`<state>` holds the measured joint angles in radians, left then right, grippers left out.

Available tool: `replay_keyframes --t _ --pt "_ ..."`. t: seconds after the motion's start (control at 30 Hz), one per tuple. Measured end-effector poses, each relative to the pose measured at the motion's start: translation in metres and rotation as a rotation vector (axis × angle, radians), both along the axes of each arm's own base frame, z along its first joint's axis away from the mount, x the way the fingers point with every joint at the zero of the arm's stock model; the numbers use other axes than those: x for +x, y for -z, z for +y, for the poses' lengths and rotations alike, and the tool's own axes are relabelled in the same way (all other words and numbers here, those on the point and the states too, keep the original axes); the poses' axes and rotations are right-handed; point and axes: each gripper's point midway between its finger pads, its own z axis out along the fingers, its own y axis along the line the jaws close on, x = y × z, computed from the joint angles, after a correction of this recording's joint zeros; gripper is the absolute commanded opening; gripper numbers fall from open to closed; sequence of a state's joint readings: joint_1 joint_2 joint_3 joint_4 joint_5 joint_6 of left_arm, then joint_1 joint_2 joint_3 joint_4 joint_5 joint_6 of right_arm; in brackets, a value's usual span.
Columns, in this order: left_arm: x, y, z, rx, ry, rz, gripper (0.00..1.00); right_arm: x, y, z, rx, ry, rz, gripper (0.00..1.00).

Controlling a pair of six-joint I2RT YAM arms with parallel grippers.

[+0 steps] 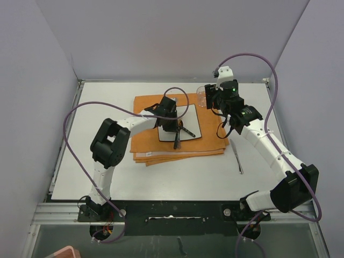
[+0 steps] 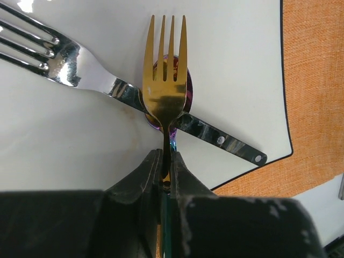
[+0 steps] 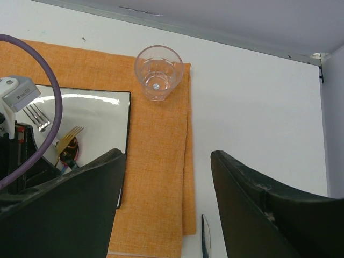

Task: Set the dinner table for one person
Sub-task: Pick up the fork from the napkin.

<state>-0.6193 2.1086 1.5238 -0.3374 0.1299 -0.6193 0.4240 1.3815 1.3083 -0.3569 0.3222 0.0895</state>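
Now left end effector (image 2: 166, 159) apparently pinches gold fork (image 2: 165, 91).

Forks: two. A silver fork (image 2: 80, 64) lies ahead and to the left of the left end effector (image 2: 165, 161). A gold fork (image 2: 164, 80) points straight ahead of it.

Spoons: one purple-tinted spoon (image 2: 187, 94), just ahead of the same end effector, under the gold fork.

Knives: one knife (image 3: 206, 236), beneath the right end effector (image 3: 167, 158), nearer its right finger.

Glasses: one clear glass (image 3: 158, 72), ahead of the right end effector.

Plates: one square white plate (image 2: 236, 64).

Placemats: one orange placemat (image 2: 317, 80).

Surfaces: one pale surface (image 3: 252, 107).

End effectors: two.

Purple cables: two, a left cable (image 1: 65, 134) and a right cable (image 1: 275, 75).
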Motion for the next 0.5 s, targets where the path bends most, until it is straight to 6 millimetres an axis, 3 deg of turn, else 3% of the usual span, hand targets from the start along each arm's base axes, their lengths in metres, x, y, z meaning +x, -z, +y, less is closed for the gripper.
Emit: replay_keyframes --t 0.23,0.37,0.5 --pt "0.004 -0.016 0.015 0.103 0.009 -0.031 0.00 0.000 0.001 0.000 0.000 -0.001 0.000 0.66" --pt "0.008 -0.057 0.022 0.113 0.013 -0.100 0.00 0.000 0.002 0.001 0.000 -0.002 0.001 0.66" --pt "0.011 -0.112 0.031 0.100 0.000 -0.215 0.00 0.000 0.004 0.001 -0.001 -0.003 0.002 0.66"
